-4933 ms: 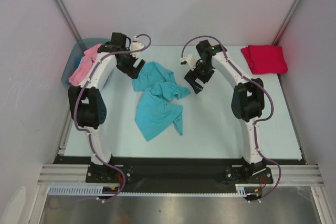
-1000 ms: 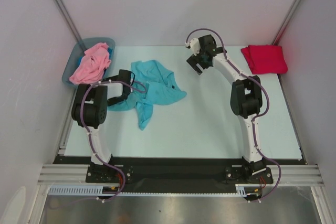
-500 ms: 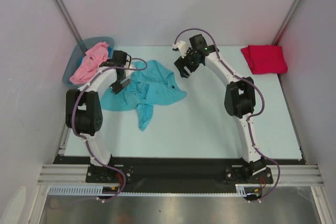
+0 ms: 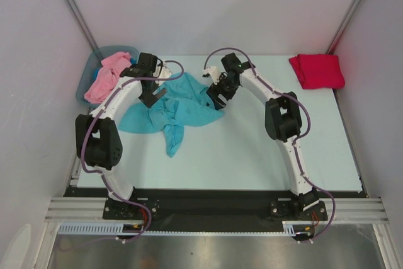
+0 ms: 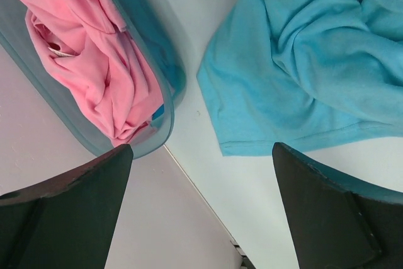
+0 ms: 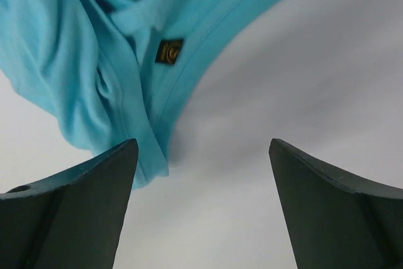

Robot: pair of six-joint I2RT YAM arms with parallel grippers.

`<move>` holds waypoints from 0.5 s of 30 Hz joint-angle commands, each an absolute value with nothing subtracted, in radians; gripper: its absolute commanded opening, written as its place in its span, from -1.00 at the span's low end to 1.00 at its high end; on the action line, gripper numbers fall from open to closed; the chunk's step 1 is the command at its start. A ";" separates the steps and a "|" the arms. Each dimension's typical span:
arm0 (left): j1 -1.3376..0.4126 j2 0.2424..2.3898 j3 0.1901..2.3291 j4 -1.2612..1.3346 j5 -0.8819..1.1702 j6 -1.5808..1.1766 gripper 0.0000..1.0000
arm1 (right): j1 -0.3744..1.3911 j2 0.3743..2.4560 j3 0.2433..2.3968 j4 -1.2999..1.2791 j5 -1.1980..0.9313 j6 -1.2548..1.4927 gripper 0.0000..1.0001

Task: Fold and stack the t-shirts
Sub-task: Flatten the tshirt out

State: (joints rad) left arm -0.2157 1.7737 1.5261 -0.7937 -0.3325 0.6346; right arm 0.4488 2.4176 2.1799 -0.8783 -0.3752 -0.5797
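A crumpled teal t-shirt lies on the table left of centre. My left gripper hovers open over its back left part. In the left wrist view the teal shirt's hem lies just ahead of the empty left gripper. My right gripper is open above the shirt's right edge. In the right wrist view the teal cloth with its small dark label sits ahead of the empty right gripper. A pink t-shirt fills the bin. A folded red t-shirt lies at the back right.
The grey-blue bin stands at the back left corner against the side wall; its wall shows close to the left gripper. White enclosure walls close in the table on the left, back and right.
The left gripper has lifted from the shirt's left side and hovers over its back left part. The right gripper has come left and nearer, down to the shirt's right edge. The shirt is spread wider.
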 commanded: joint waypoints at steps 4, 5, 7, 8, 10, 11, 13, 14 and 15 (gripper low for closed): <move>-0.212 1.764 1.565 -0.795 -0.334 0.626 1.00 | 0.442 2.345 2.077 -0.923 -0.382 -0.617 0.83; -0.212 1.769 1.574 -0.793 -0.336 0.627 0.99 | 0.440 2.345 2.074 -0.928 -0.379 -0.618 0.83; -0.212 1.773 1.575 -0.790 -0.331 0.635 1.00 | 0.442 2.350 2.069 -0.939 -0.377 -0.617 0.82; -0.212 1.778 1.578 -0.787 -0.333 0.634 1.00 | 0.443 2.350 2.069 -0.942 -0.379 -0.617 0.81; -0.213 1.784 1.583 -0.782 -0.328 0.626 1.00 | 0.445 2.352 2.069 -0.951 -0.379 -0.618 0.80; -0.212 1.790 1.585 -0.782 -0.325 0.621 1.00 | 0.445 2.349 2.069 -0.956 -0.374 -0.620 0.79; -0.212 1.793 1.586 -0.776 -0.324 0.615 0.99 | 0.446 2.344 2.071 -0.966 -0.374 -0.630 0.80; -0.212 1.796 1.589 -0.776 -0.324 0.617 1.00 | 0.446 2.339 2.069 -0.968 -0.374 -0.635 0.81; -0.212 1.801 1.591 -0.773 -0.325 0.617 1.00 | 0.446 2.324 2.069 -0.969 -0.374 -0.641 0.81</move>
State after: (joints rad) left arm -0.2150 1.7969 1.5448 -0.7944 -0.3328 0.6334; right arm 0.4412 2.3932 2.0754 -0.9272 -0.3740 -0.6186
